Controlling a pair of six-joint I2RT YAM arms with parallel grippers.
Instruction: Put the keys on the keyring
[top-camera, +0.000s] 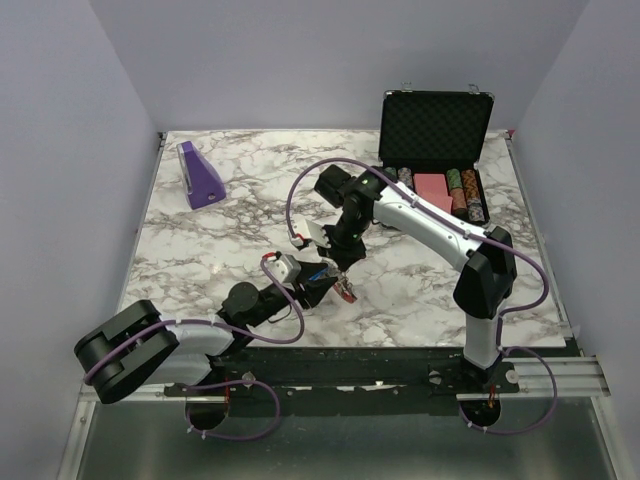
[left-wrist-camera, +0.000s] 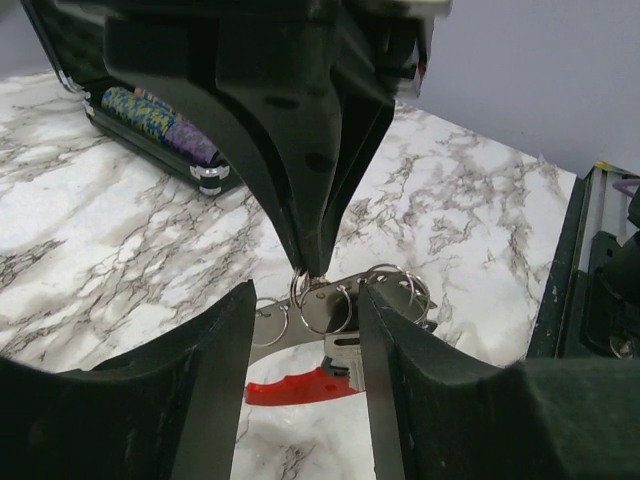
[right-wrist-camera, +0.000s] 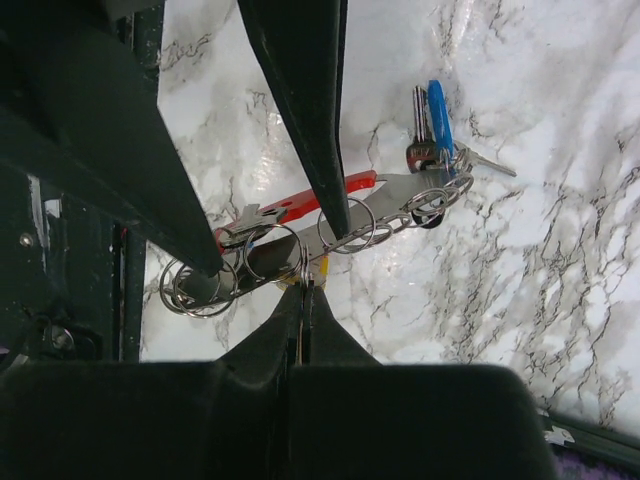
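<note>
The keyring (top-camera: 345, 290) is a flat metal bar carrying several thin rings and a red crescent (left-wrist-camera: 295, 385); it hangs well above the marble. My right gripper (right-wrist-camera: 305, 285) comes down from above and is shut on one ring (left-wrist-camera: 300, 290), with a bit of yellow showing at its tip. A blue-headed key (right-wrist-camera: 438, 115) and a plain metal one hang at the bar's far end. My left gripper (left-wrist-camera: 305, 330) is open, its fingers (left-wrist-camera: 210, 380) standing either side of a silver key (left-wrist-camera: 345, 350) and the bar's middle, not clamped.
An open black case (top-camera: 435, 150) with poker chips (top-camera: 465, 190) stands at the back right. A purple wedge (top-camera: 200, 175) sits at the back left. The table's front rail (left-wrist-camera: 590, 270) lies close in front of the left gripper.
</note>
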